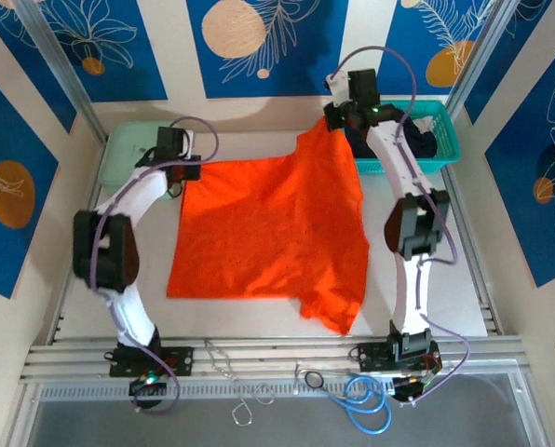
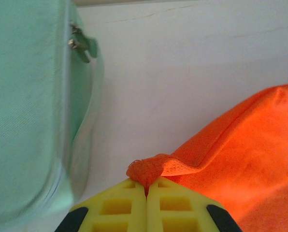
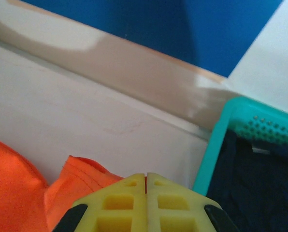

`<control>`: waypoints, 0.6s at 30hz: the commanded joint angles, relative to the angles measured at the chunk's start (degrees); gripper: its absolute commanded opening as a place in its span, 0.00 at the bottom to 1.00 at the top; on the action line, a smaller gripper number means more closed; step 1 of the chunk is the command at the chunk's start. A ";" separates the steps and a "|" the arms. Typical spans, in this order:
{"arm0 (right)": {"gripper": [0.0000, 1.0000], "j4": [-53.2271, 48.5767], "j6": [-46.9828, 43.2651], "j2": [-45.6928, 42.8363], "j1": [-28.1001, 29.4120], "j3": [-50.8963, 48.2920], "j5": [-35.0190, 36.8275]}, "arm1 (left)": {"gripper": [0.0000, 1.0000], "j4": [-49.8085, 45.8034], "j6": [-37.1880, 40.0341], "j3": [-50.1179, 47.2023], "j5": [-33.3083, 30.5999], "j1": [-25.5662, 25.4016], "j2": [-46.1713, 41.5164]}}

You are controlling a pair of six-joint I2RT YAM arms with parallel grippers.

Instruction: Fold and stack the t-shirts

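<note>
Left end effector (image 2: 146,186) on orange t-shirt (image 2: 245,159)

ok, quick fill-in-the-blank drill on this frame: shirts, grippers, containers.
1. The black t-shirt lies inside the teal ___.
2. The left gripper and the right gripper are both ___ on far corners of the orange t-shirt.
3. The pale green box sits at the far ___ corner of the table.

Missing words: basket; shut; left.
</note>
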 commanded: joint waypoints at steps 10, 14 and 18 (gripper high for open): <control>0.00 -5.77 -2.51 15.48 -0.49 22.18 -4.30 | 0.00 1.05 1.97 19.21 -0.06 -0.14 16.13; 0.00 -2.36 -2.25 9.13 -0.53 11.78 -4.51 | 0.00 0.56 3.65 19.05 -0.45 -0.08 16.17; 0.00 1.93 -1.78 1.67 -0.83 -0.55 -5.31 | 0.00 1.23 5.25 16.57 -0.97 0.01 14.69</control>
